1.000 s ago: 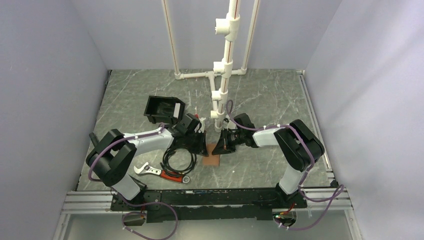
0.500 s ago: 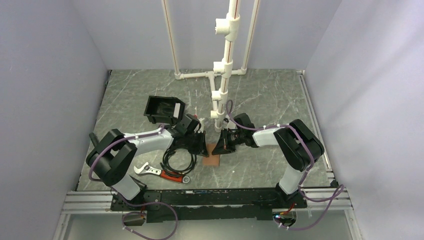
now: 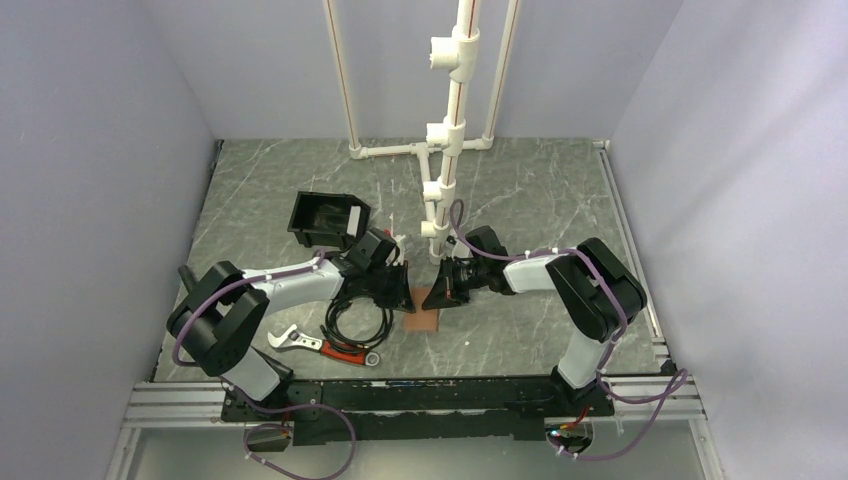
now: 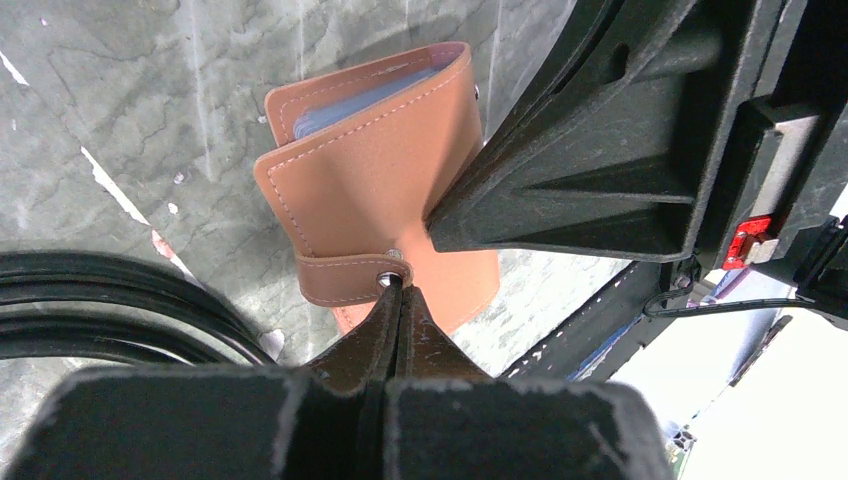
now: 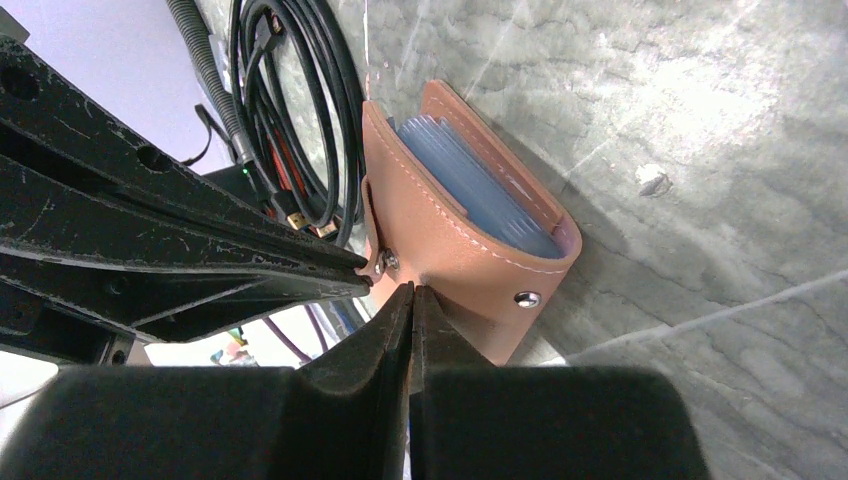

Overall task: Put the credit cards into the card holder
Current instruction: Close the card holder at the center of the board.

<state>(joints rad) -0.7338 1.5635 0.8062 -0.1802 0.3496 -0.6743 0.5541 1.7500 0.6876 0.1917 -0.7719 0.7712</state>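
— Where is the holder (image 4: 370, 190)?
— Mid-bench (image 3: 520, 190), just right of the cable (image 3: 358, 320). It lies folded over, its strap (image 4: 340, 272) loose and not snapped to the stud (image 5: 525, 298) on the cover.
— And the two arms?
— Both are pinched right down with nothing between the fingers. The left claw (image 4: 397, 285) has its tip on the strap's snap. The right claw (image 5: 411, 290) comes in from the other side, tip against the cover just beside it.
— Cards?
— None I can name for sure. I see only clear bluish sleeves (image 5: 480, 190) inside. Something pale sits in the bin (image 3: 303, 222), too small to tell.
— So what's the step?
— Getting the cover open, I reckon. One tip should pin the lower half flat on the bench while the other slides under the strap and lifts. Go slow and low: leather is springy, and a closed tip can skid off it or shove the holder towards the cable. Once it is spread, hold it down with one claw and send the other for a card.
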